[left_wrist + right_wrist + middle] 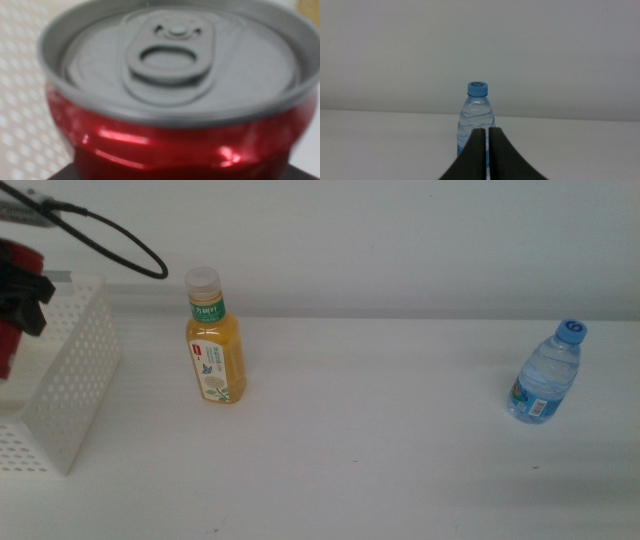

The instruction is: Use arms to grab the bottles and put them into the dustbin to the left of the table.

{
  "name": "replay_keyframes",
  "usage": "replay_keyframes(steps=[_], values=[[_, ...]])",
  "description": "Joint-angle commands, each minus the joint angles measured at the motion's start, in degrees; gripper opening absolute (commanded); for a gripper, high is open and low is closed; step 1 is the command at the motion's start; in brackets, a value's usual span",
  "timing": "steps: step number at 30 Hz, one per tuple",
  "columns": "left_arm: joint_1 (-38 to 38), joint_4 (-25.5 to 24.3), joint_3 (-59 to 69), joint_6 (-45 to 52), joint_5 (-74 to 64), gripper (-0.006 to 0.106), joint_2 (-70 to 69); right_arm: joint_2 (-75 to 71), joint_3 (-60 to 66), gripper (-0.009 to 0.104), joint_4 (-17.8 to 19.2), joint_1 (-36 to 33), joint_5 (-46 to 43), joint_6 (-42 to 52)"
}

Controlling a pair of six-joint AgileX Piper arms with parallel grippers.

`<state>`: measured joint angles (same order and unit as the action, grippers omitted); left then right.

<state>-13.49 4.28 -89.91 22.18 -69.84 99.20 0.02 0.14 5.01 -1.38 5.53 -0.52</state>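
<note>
Above dustbin (60,395), left jaws clamp can (175,110)

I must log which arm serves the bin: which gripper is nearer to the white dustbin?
Left. The left gripper holds the red can over the dustbin; the right gripper faces the water bottle, far across the table.

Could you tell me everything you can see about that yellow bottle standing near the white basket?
The yellow juice bottle looks like clear plastic filled with opaque yellow-orange liquid. It has a whitish screw cap, still on, a green band around the neck, and a white-and-green label on its front with a small red mark. It stands upright on the plain white tabletop, a little to the right of the white perforated plastic basket, apart from it. Nothing touches it but the table; neither tool is near it.
</note>
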Motion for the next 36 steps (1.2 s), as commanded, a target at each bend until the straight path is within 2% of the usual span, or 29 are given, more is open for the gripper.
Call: replay_keyframes(steps=[1,6,12,20,31,36], values=[[-0.14,-1.31,-3.90,1.12,-3.52,0.004,1.95,-2.15,1.99,-0.002,0.37,0.30,-0.39,0.19],[-0.78,-4.93,-9.31,3.10,-5.23,0.004,6.66,-2.15,1.99,-0.002,0.37,0.30,-0.39,0.19],[-3.07,-4.69,-10.98,5.70,-5.23,0.004,9.54,-2.15,1.99,-0.002,0.37,0.30,-0.39,0.19],[-6.02,0.74,-10.98,8.48,-3.34,0.004,11.76,-2.15,1.99,-0.002,0.37,0.30,-0.39,0.19],[-5.91,-0.70,-10.98,9.49,-4.06,0.005,16.09,-2.15,1.99,-0.002,0.37,0.30,-0.39,0.19],[-5.91,-2.74,-10.98,8.04,-3.97,0.009,16.61,-2.15,1.99,-0.002,0.37,0.30,-0.39,0.19]])
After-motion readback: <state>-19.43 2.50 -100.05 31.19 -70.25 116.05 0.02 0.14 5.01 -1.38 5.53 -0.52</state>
